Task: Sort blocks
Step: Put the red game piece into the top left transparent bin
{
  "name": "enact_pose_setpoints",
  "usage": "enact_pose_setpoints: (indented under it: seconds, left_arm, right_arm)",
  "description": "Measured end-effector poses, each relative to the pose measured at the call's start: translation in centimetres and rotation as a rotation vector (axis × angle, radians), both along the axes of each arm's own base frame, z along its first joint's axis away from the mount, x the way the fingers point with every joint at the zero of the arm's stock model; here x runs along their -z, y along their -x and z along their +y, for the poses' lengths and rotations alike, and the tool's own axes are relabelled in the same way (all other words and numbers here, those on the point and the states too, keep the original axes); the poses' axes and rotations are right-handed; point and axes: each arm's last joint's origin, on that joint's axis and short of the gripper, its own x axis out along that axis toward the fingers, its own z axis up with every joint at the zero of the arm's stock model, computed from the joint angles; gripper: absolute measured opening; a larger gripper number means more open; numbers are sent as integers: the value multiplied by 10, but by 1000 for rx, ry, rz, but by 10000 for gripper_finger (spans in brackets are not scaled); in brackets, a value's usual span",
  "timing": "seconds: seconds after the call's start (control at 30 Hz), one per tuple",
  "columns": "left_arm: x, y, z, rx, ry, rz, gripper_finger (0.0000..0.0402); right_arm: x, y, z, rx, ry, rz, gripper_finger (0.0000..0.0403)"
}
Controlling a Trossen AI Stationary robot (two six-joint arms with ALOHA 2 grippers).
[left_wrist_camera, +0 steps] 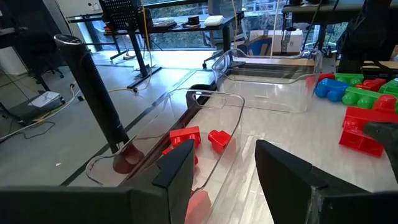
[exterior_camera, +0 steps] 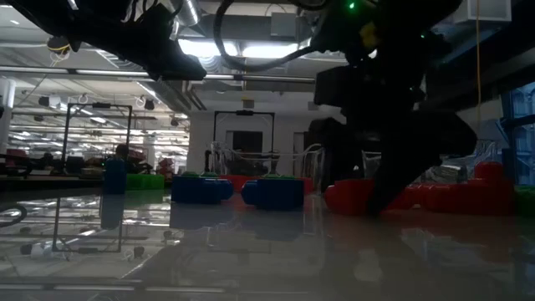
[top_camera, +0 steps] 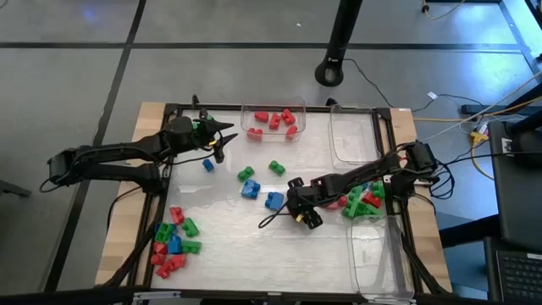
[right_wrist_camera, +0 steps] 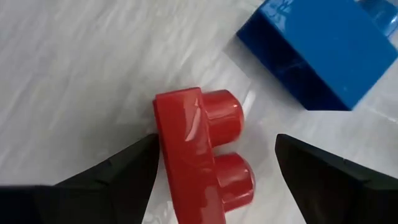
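Blocks (top_camera: 273,201) lie scattered mid-tabletop, and 1 red block (right_wrist_camera: 202,158) sits on its side between the wide-open, empty fingers of the right claw (right_wrist_camera: 214,165), long axis along the gap, while the left claw (left_wrist_camera: 217,180) hovers half-open, holding nothing, near the far-edge bin (left_wrist_camera: 205,124).

Both robot arms are black and made of chunky jointed parts — the left arm (top_camera: 110,159) and the right arm (top_camera: 373,174) look alike. Thin black cables loop beside them. A small green light glows on each. Each gripper's fingers (left_wrist_camera: 177,168) are dark, flat and pointy — like wedges.
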Motion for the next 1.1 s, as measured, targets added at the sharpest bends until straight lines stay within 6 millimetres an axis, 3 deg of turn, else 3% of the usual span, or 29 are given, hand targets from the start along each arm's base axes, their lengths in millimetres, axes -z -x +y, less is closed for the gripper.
enact_pose_setpoints:
  seconds: [0.3,0.7,1.1]
  left_arm:
    - [0,0,0,0,0,0,159]
    - [0,0,0,0,0,0,159]
    - [0,0,0,0,0,0,159]
  right_arm:
    - [3,-1,-1,-27,-12,10,306]
    - [4,0,0,-52,-2,15,172]
    - [4,-1,-1,-51,10,11,191]
